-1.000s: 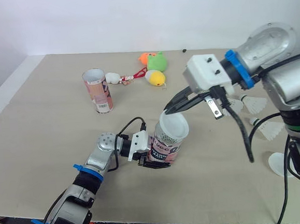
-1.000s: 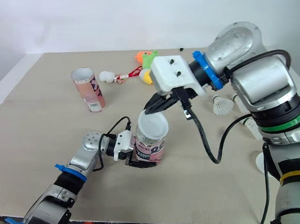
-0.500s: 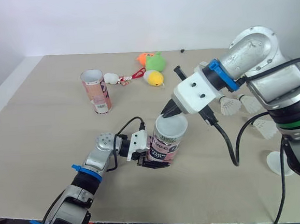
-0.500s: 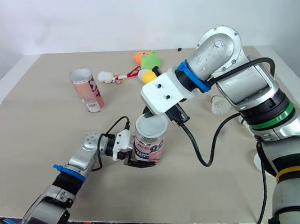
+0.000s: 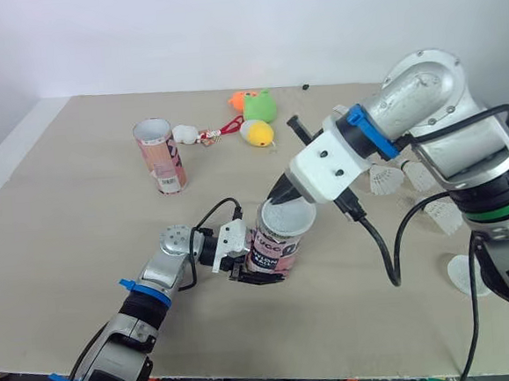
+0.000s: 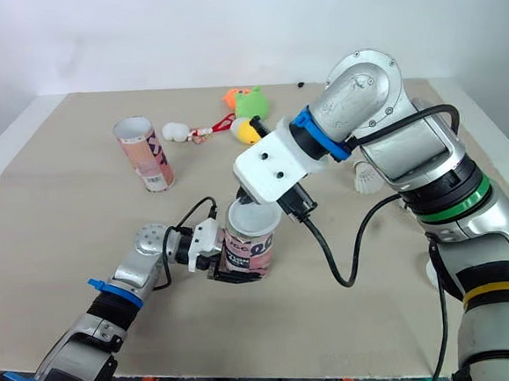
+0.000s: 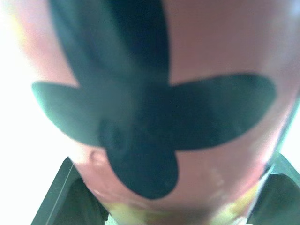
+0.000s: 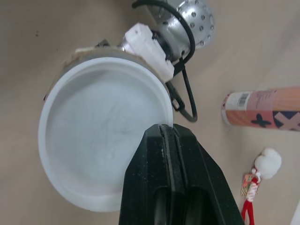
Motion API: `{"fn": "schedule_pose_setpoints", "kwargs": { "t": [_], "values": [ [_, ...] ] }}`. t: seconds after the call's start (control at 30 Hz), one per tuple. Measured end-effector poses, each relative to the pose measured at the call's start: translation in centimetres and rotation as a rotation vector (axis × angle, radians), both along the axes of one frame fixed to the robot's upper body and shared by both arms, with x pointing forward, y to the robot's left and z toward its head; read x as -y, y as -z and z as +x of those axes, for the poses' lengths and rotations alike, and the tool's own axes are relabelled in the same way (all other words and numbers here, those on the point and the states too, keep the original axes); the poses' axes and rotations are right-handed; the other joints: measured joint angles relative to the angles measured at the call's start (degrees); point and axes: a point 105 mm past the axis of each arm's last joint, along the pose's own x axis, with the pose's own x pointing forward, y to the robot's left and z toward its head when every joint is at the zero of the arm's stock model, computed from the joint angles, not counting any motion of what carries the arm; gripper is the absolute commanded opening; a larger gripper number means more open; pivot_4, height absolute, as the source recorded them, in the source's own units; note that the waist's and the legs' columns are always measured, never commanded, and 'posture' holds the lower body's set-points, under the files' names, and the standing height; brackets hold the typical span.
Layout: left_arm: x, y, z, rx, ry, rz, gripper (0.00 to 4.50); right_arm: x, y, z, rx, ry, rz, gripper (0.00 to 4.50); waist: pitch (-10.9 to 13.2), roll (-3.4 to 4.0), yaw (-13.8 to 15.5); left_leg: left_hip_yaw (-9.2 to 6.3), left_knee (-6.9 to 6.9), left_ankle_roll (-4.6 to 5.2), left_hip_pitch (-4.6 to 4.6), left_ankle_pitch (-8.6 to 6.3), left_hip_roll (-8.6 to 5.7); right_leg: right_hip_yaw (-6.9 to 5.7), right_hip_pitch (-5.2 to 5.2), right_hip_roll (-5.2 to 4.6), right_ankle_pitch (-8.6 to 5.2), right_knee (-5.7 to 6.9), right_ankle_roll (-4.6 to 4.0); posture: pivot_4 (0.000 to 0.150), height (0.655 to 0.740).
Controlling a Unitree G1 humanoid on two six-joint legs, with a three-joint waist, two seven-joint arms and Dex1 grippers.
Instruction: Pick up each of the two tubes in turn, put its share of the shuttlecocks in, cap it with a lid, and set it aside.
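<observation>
Beige table (image 5: 83,257); lid (image 8: 103,136) atop clamped tube (image 5: 272,251)

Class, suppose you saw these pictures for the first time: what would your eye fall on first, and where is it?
Mid-table, the right gripper holds a white lid at the mouth of the pink tube, jaws pinching its rim, while the left gripper clamps the tube's side. A second, open tube stands at the far left; loose shuttlecocks lie to the right.
</observation>
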Motion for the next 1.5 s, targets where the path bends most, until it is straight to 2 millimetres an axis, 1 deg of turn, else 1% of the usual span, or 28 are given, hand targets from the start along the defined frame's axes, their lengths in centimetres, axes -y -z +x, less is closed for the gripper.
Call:
{"fn": "schedule_pose_setpoints", "kwargs": {
  "t": [0.17, 0.43, 0.6, 0.73, 0.87, 1.13, 1.5],
  "values": [
    [-0.2, -0.1, 0.0, -0.003, -0.002, -0.006, 2.86, -0.6, 0.0, 0.1, 0.001, -0.015, 0.031, 0.06, 0.0, 0.00, 0.0, 0.01, 0.00, -0.01, 0.01, 0.01, 0.13, 0.02, -0.03, 0.17, 0.06, 0.00, -0.11, 0.150, 0.7323],
    [-0.5, -0.1, 0.1, -0.006, -0.013, -0.014, 2.86, -1.1, -0.1, 0.3, 0.016, -0.023, 0.048, 0.06, 0.0, 0.00, 0.0, 0.00, 0.00, -0.01, 0.02, 0.01, 0.31, 0.06, -0.09, 0.54, 0.15, 0.00, -0.36, 0.150, 0.7323],
    [-0.6, -0.1, 0.0, -0.004, -0.016, -0.013, 2.86, -1.2, -1.2, 0.8, 0.020, 0.010, 0.132, 0.06, 0.0, 0.01, 0.0, -0.02, -0.02, 0.00, 0.05, 0.03, 0.38, 0.05, -0.10, 0.64, 0.14, 0.02, -0.47, 0.150, 0.7323],
    [-0.5, -0.1, 0.0, -0.002, -0.013, -0.012, 2.86, -1.0, -1.0, 1.0, -0.027, 0.034, 0.160, 0.06, 0.0, -0.01, 0.0, -0.03, -0.02, 0.00, 0.04, 0.02, 0.38, 0.05, -0.07, 0.62, 0.14, 0.02, -0.47, 0.150, 0.7323],
    [-0.6, -0.1, 0.0, 0.000, -0.013, -0.010, 2.86, -0.6, -0.3, 1.2, -0.060, 0.055, 0.170, 0.06, 0.0, 0.00, 0.0, 0.01, -0.05, 0.00, 0.04, 0.02, 0.37, 0.08, -0.11, 0.62, 0.13, 0.02, -0.46, 0.150, 0.7323],
    [-0.7, 0.0, 0.0, -0.002, -0.019, -0.008, 2.86, 0.0, 0.5, 0.1, -0.065, 0.053, 0.182, 0.06, 0.0, 0.00, 0.0, 0.00, -0.08, 0.00, 0.04, 0.02, 0.37, 0.08, -0.12, 0.64, 0.12, 0.02, -0.47, 0.150, 0.7323],
    [-0.8, -0.1, 0.0, -0.008, -0.023, -0.007, 2.86, -0.3, 0.2, -0.3, -0.018, 0.053, 0.205, 0.06, 0.0, 0.00, 0.0, 0.00, -0.08, 0.00, 0.05, 0.02, 0.40, 0.08, -0.12, 0.67, 0.09, 0.01, -0.49, 0.150, 0.7323]
  ]
}}
